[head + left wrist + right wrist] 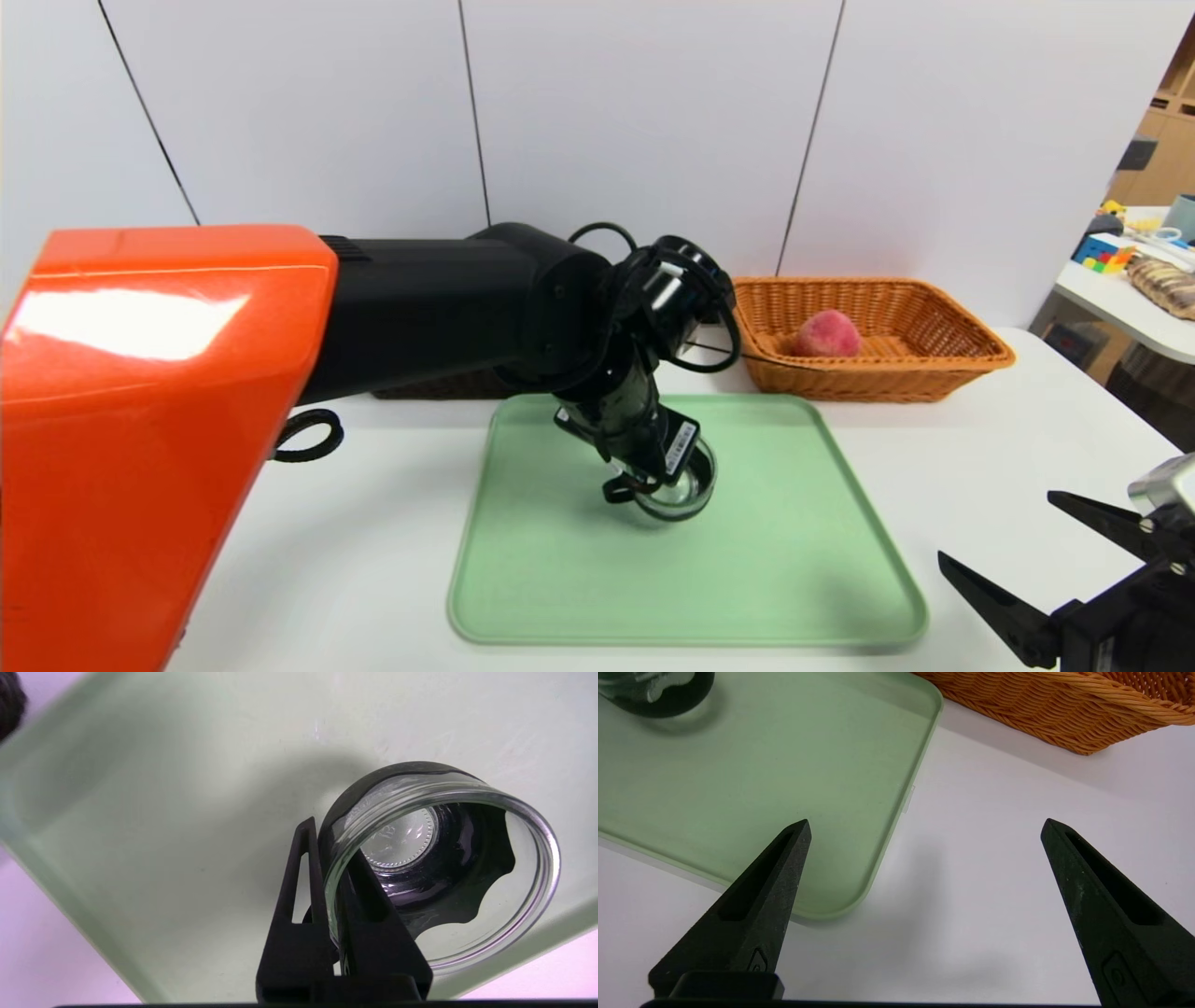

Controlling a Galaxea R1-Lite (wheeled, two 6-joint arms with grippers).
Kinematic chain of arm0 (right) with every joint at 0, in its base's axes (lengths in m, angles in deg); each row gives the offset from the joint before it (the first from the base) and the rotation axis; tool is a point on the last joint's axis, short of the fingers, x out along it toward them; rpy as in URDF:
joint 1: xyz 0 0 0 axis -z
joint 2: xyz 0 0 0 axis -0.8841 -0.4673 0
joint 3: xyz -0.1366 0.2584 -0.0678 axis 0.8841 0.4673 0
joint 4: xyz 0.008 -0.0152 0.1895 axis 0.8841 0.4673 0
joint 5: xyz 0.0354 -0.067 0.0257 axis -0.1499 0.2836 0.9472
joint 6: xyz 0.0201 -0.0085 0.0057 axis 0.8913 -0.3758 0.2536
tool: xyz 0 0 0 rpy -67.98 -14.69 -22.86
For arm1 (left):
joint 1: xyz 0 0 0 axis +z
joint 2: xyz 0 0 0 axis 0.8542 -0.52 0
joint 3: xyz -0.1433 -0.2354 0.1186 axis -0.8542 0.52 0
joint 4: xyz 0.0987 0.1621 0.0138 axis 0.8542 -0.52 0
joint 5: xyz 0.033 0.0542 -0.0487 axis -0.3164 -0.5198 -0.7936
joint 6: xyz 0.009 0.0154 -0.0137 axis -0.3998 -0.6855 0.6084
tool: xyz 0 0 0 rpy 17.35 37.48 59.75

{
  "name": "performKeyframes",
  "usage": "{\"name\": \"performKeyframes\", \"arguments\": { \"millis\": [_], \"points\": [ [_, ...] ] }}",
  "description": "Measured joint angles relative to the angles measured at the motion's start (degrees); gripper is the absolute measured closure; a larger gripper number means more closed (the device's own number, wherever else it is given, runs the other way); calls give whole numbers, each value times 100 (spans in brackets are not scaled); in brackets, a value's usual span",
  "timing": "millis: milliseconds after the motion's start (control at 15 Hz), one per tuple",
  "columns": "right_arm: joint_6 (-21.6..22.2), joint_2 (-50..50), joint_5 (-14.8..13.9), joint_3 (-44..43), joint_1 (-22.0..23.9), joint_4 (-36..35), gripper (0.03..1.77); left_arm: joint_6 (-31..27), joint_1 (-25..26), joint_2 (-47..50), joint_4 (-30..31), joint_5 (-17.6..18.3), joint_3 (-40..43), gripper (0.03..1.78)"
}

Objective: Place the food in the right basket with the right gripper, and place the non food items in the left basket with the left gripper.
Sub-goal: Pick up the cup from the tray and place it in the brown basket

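Clamped shut on the near wall of the glass cup point(448, 952), one finger inside and one outside, the left gripper point(334, 835) is over the middle of the green tray point(691, 597). From there the dark basket point(443, 385) lies far and to the left, mostly behind the arm, so the next carry should lift clear, then swing that way; the cup could pivot on its pinched wall. Wide open and empty, the right gripper point(924, 826) waits right of the tray. Far right, the orange wicker basket point(873, 383) holds the peach point(827, 334).
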Motion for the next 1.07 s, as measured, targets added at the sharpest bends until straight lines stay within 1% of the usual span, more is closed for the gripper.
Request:
{"name": "performKeyframes", "arguments": {
  "millis": [133, 533, 733, 1067],
  "points": [
    [-4, -2, 2, 0, 0, -1, 10, -17, -4, 201, 228, -132, -1, 169],
    [-12, -57, 9, -13, -52, -15, 10, -77, 85, 758, 1339, -1134, 10, 169],
    [-6, -99, 9, -33, -90, -22, 10, -124, 219, 905, 1736, -1629, 24, 169],
    [-17, -138, 9, -51, -104, -30, 10, -511, 755, 979, 2089, -1674, 32, 169]
  ]
}}
